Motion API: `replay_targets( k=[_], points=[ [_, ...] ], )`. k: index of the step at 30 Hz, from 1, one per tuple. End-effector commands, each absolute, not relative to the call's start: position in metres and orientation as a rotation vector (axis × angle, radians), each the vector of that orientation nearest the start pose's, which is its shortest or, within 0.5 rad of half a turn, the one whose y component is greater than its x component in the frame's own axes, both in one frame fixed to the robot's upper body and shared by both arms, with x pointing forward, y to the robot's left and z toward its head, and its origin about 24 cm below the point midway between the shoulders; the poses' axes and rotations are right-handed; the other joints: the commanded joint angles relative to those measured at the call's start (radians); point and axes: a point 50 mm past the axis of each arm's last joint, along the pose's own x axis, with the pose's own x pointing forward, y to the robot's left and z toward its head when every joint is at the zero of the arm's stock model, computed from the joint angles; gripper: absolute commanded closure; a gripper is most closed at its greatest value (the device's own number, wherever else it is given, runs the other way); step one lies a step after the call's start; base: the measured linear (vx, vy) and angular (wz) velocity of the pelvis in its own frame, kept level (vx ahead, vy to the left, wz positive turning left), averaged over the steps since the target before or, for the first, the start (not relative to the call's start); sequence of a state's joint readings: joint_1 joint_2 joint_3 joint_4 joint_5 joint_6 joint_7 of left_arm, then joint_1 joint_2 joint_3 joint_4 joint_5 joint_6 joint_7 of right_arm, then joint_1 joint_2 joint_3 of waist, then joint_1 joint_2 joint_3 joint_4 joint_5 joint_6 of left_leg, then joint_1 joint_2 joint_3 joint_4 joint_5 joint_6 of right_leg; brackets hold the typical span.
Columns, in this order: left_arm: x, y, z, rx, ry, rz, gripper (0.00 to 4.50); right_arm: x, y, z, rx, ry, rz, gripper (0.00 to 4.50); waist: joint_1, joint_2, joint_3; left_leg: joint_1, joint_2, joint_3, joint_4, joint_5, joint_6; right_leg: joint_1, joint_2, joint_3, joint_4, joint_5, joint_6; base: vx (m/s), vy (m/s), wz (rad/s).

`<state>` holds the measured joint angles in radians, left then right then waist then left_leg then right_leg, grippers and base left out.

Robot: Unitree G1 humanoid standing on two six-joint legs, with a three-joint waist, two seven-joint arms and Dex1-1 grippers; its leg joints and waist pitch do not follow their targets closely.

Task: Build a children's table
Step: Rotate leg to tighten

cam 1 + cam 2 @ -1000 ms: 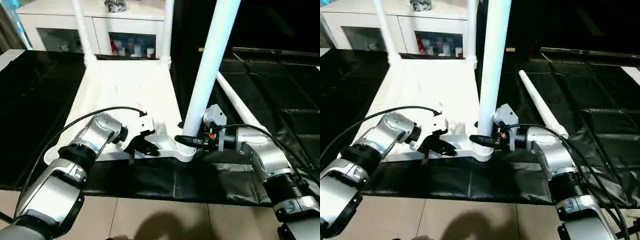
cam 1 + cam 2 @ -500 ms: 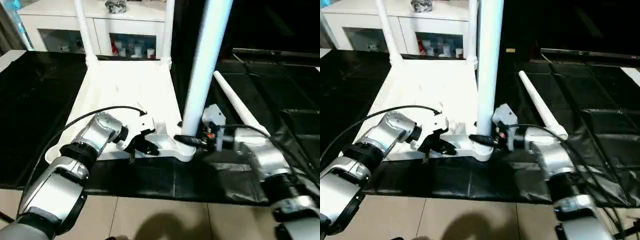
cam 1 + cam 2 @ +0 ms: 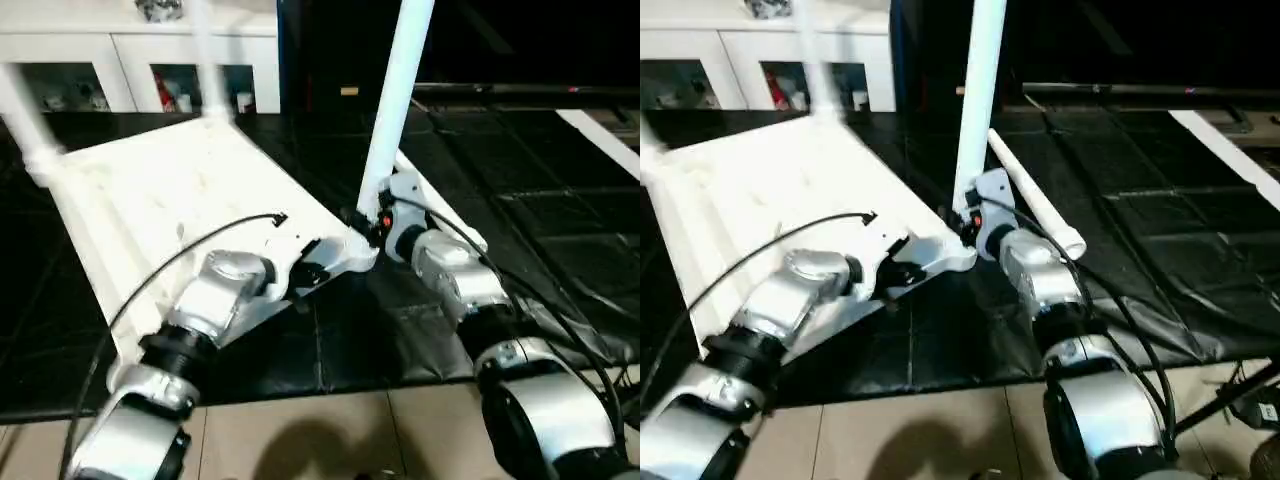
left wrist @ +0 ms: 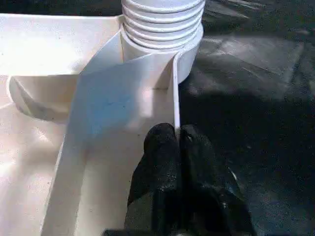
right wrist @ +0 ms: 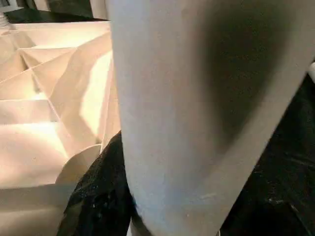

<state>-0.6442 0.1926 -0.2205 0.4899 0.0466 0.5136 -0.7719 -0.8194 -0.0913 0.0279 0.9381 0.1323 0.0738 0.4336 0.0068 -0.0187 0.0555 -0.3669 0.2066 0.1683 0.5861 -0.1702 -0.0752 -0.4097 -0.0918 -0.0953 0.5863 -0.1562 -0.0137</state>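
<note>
The white table top (image 3: 180, 190) lies upside down on a black mat. An upright white leg (image 3: 395, 100) stands in its near corner socket, and its threaded base (image 4: 162, 22) shows in the left wrist view. My left gripper (image 3: 312, 272) is shut on the top's thin rim wall beside that socket, fingertips (image 4: 162, 142) pinching it. My right gripper (image 3: 362, 222) is shut on the foot of the upright leg, which sits between its fingers (image 5: 98, 196). Another leg (image 3: 1035, 200) lies loose on the mat behind my right arm. Two more legs (image 3: 205, 60) rise from the far corners.
A white glass-door cabinet (image 3: 130, 60) stands behind the mat. The black mat (image 3: 520, 180) stretches away to the right. Beige floor tiles (image 3: 330, 430) run along its near edge. A black cable (image 3: 170, 270) arcs over my left forearm.
The whole picture has swung and tilted, so the camera moved. Both grippers keep the same holds, and the gripped leg stands a little straighter than a second ago.
</note>
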Motion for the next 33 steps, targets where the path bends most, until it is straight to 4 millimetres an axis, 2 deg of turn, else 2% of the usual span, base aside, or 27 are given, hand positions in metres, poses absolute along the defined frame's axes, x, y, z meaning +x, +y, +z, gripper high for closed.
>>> replay_targets(
  k=[1, 2, 4, 7, 11, 15, 16, 17, 18, 20, 22, 23, 24, 26, 28, 29, 30, 32, 33],
  points=[
    [0.339, 0.07, 0.098, 0.268, 0.338, -1.003, 4.5, 0.362, -0.096, 0.03, -0.012, 0.435, 0.536, 2.61, 0.014, -0.005, -0.067, 0.001, 0.017, 0.0, -0.073, -0.292, 0.033, 0.048, -0.053, 0.044, -0.073, -0.347, -0.194, 0.0, 0.0, 0.0],
    [0.34, 0.072, 0.098, 0.283, 0.342, -0.987, 4.5, 0.362, -0.094, 0.029, -0.005, 0.436, 0.542, 2.61, 0.016, -0.012, -0.068, -0.001, 0.019, 0.0, -0.073, -0.277, 0.035, 0.05, -0.056, 0.044, -0.069, -0.342, -0.197, 0.0, 0.0, 0.0],
    [0.34, 0.075, 0.098, 0.295, 0.349, -0.966, 4.5, 0.362, -0.092, 0.028, 0.001, 0.441, 0.547, 2.61, 0.018, -0.009, -0.067, -0.002, 0.019, 0.001, -0.072, -0.257, 0.032, 0.049, -0.056, 0.046, -0.068, -0.329, -0.196, 0.0, 0.0, 0.0],
    [0.339, 0.078, 0.099, 0.298, 0.358, -0.946, 4.5, 0.36, -0.091, 0.025, -0.001, 0.452, 0.557, 2.61, 0.019, -0.009, -0.069, -0.003, 0.02, 0.003, -0.071, -0.234, 0.027, 0.051, -0.053, 0.047, -0.06, -0.275, -0.207, 0.0, 0.0, 0.0],
    [0.338, 0.079, 0.096, 0.301, 0.371, -0.936, 4.5, 0.358, -0.09, 0.023, -0.003, 0.464, 0.578, 2.61, 0.017, -0.011, -0.066, 0.001, 0.021, 0.002, -0.074, -0.277, 0.017, 0.048, -0.052, 0.046, -0.065, -0.318, -0.202, 0.0, 0.0, 0.0],
    [0.338, 0.082, 0.094, 0.303, 0.384, -0.939, 4.5, 0.356, -0.092, 0.02, -0.015, 0.471, 0.587, 2.61, 0.015, -0.009, -0.067, 0.001, 0.02, 0.002, -0.074, -0.286, 0.012, 0.049, -0.051, 0.047, -0.065, -0.31, -0.203, 0.0, 0.0, 0.0],
    [0.338, 0.083, 0.093, 0.309, 0.389, -0.94, 4.5, 0.356, -0.093, 0.019, -0.002, 0.472, 0.586, 2.61, 0.015, -0.004, -0.067, 0.002, 0.02, 0.001, -0.074, -0.287, 0.01, 0.049, -0.05, 0.047, -0.065, -0.307, -0.204, 0.0, 0.0, 0.0],
    [0.338, 0.084, 0.092, 0.313, 0.393, -0.939, 4.5, 0.356, -0.093, 0.019, 0.017, 0.473, 0.592, 2.61, 0.015, -0.006, -0.067, 0.001, 0.02, 0.001, -0.074, -0.288, 0.011, 0.049, -0.05, 0.047, -0.065, -0.304, -0.205, 0.0, 0.0, 0.0],
    [0.338, 0.085, 0.092, 0.315, 0.395, -0.939, 4.5, 0.355, -0.093, 0.019, 0.03, 0.472, 0.596, 2.26, 0.015, -0.007, -0.067, 0.002, 0.02, 0.001, -0.074, -0.289, 0.012, 0.049, -0.05, 0.047, -0.065, -0.302, -0.207, 0.0, 0.0, 0.0],
    [0.339, 0.086, 0.092, 0.325, 0.399, -0.932, 4.5, 0.355, -0.095, 0.019, 0.039, 0.469, 0.592, 1.91, 0.016, -0.005, -0.067, 0.001, 0.021, 0.0, -0.074, -0.282, 0.012, 0.05, -0.05, 0.047, -0.063, -0.295, -0.211, 0.0, 0.0, 0.0],
    [0.341, 0.088, 0.093, 0.332, 0.401, -0.924, 4.5, 0.355, -0.096, 0.019, 0.044, 0.461, 0.591, 1.79, 0.018, 0.002, -0.07, 0.006, 0.02, 0.002, -0.071, -0.277, 0.011, 0.048, -0.051, 0.049, -0.064, -0.272, -0.227, 0.0, 0.0, 0.0],
    [0.342, 0.089, 0.093, 0.333, 0.401, -0.922, 4.5, 0.355, -0.096, 0.019, 0.046, 0.458, 0.591, 1.79, 0.022, -0.003, -0.072, 0.004, 0.022, 0.002, -0.07, -0.26, 0.012, 0.051, -0.05, 0.049, -0.056, -0.233, -0.23, 0.0, 0.0, 0.0],
    [0.342, 0.089, 0.093, 0.334, 0.401, -0.921, 4.5, 0.355, -0.097, 0.019, 0.048, 0.457, 0.593, 1.64, 0.022, -0.002, -0.071, 0.001, 0.021, 0.002, -0.073, -0.25, 0.014, 0.054, -0.047, 0.048, -0.054, -0.222, -0.234, 0.0, 0.0, 0.0],
    [0.345, 0.091, 0.093, 0.339, 0.402, -0.916, 4.5, 0.354, -0.098, 0.019, 0.063, 0.446, 0.607, 1.45, 0.026, 0.003, -0.07, 0.005, 0.021, 0.004, -0.072, -0.262, 0.016, 0.052, -0.047, 0.049, -0.058, -0.216, -0.239, 0.0, 0.0, 0.0],
    [0.348, 0.094, 0.093, 0.358, 0.402, -0.912, 4.5, 0.352, -0.099, 0.018, 0.073, 0.435, 0.622, 1.4, 0.027, 0.001, -0.069, 0.005, 0.02, 0.004, -0.073, -0.274, 0.015, 0.052, -0.047, 0.048, -0.058, -0.234, -0.235, 0.0, 0.0, 0.0],
    [0.349, 0.094, 0.093, 0.363, 0.403, -0.913, 4.5, 0.351, -0.1, 0.017, 0.075, 0.433, 0.626, 1.26, 0.029, 0.007, -0.069, 0.008, 0.02, 0.003, -0.073, -0.295, 0.008, 0.051, -0.048, 0.048, -0.062, -0.253, -0.228, 0.0, 0.0, 0.0],
    [0.349, 0.095, 0.093, 0.37, 0.402, -0.917, 4.5, 0.35, -0.101, 0.017, 0.077, 0.428, 0.637, 1.13, 0.03, 0.006, -0.069, 0.007, 0.019, 0.003, -0.074, -0.295, 0.008, 0.052, -0.047, 0.048, -0.063, -0.255, -0.226, 0.0, 0.0, 0.0],
    [0.35, 0.095, 0.093, 0.377, 0.402, -0.926, 4.5, 0.349, -0.105, 0.018, 0.081, 0.408, 0.655, 0.97, 0.034, 0.011, -0.07, 0.009, 0.02, 0.002, -0.074, -0.298, 0.005, 0.052, -0.047, 0.048, -0.064, -0.253, -0.228, 0.0, 0.0, 0.0],
    [0.35, 0.095, 0.093, 0.377, 0.402, -0.926, 4.5, 0.349, -0.105, 0.018, 0.081, 0.408, 0.655, 0.89, 0.034, 0.009, -0.071, 0.009, 0.019, 0.003, -0.072, -0.294, 0.007, 0.051, -0.047, 0.048, -0.064, -0.243, -0.231, 0.0, 0.0, 0.0]
  ],
)
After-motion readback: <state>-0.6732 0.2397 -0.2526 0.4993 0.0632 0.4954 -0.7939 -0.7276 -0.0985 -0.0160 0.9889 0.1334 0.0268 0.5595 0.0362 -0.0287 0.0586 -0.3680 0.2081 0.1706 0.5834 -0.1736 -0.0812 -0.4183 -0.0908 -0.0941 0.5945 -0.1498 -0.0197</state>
